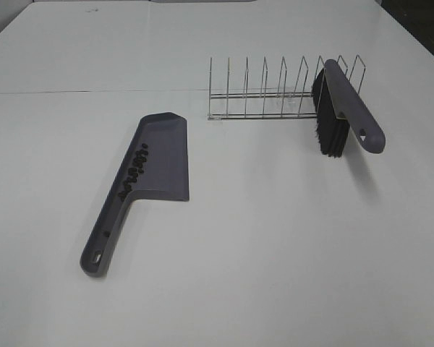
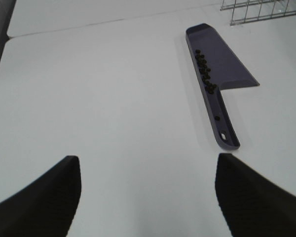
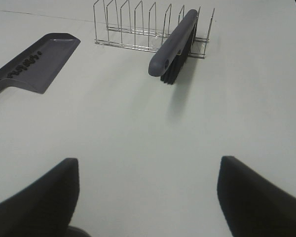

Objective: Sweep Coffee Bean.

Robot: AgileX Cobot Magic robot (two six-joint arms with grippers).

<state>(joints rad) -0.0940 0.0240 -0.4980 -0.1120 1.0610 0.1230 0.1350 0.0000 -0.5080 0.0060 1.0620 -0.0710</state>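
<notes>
A grey-purple dustpan [image 1: 155, 159] lies flat on the white table, handle toward the front left. Several tiny dark coffee beans [image 1: 135, 170] lie in a line inside it along its left wall; they also show in the left wrist view [image 2: 205, 71] and the right wrist view [image 3: 27, 61]. A brush [image 1: 345, 108] with a grey handle and black bristles [image 1: 327, 126] stands in the right end of a wire rack [image 1: 275, 90]. My left gripper [image 2: 148, 192] is open and empty, well short of the dustpan [image 2: 222, 64]. My right gripper [image 3: 148, 192] is open and empty, well short of the brush [image 3: 172, 42]. Neither gripper shows in the high view.
The wire rack [image 3: 138, 27] stands behind the dustpan [image 3: 34, 61] at the middle back. A seam in the table [image 1: 94, 92] runs across the back. Dark floor shows past the table's far right corner [image 1: 419, 22].
</notes>
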